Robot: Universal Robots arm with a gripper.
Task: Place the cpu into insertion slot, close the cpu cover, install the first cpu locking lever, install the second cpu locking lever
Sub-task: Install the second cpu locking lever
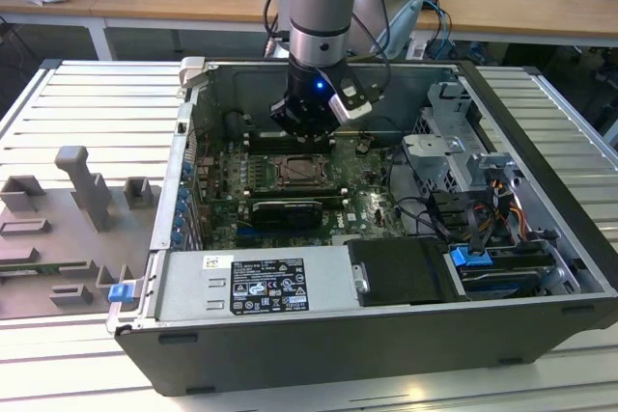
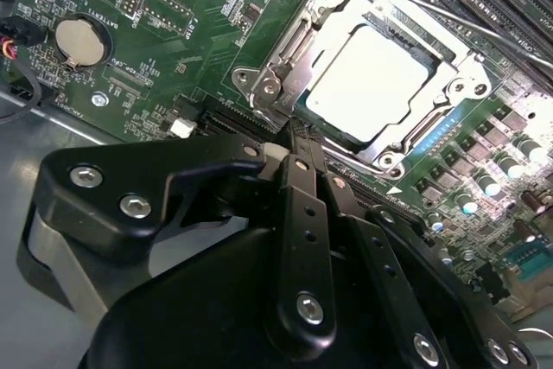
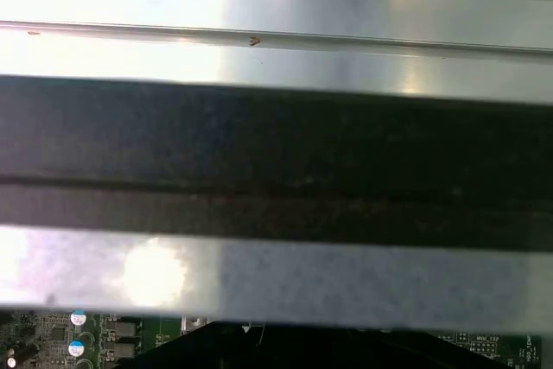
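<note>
We had the black gripper (image 2: 289, 140) hanging low inside the open dark-grey computer case (image 1: 386, 335), right above the green circuit board (image 2: 155, 32). In the second wrist view its black fingers (image 2: 302, 196) were drawn narrow, tips shut together, and they pinched nothing. Just beyond those tips sat the small square insertion slot with its silver metal rim (image 2: 285, 62), and inside it lay the pale silver-tan square cpu (image 2: 367, 84), flat and seated. The square silver cpu cover frame (image 2: 449, 62) lay down around the chip, its window showing the metal face. A thin silver locking lever (image 2: 449, 19) ran slantwise along the far side of the socket from the gripper, and another metal arm sat at the near corner, close to the fingertips. Off to one side of the gripper on the board we saw a round silver coin battery (image 2: 78, 41). In the exterior view the grey robot arm (image 1: 323, 7) came straight down over the socket (image 1: 301, 171), with the silver power supply box (image 1: 256, 282) nearer the camera.
</note>
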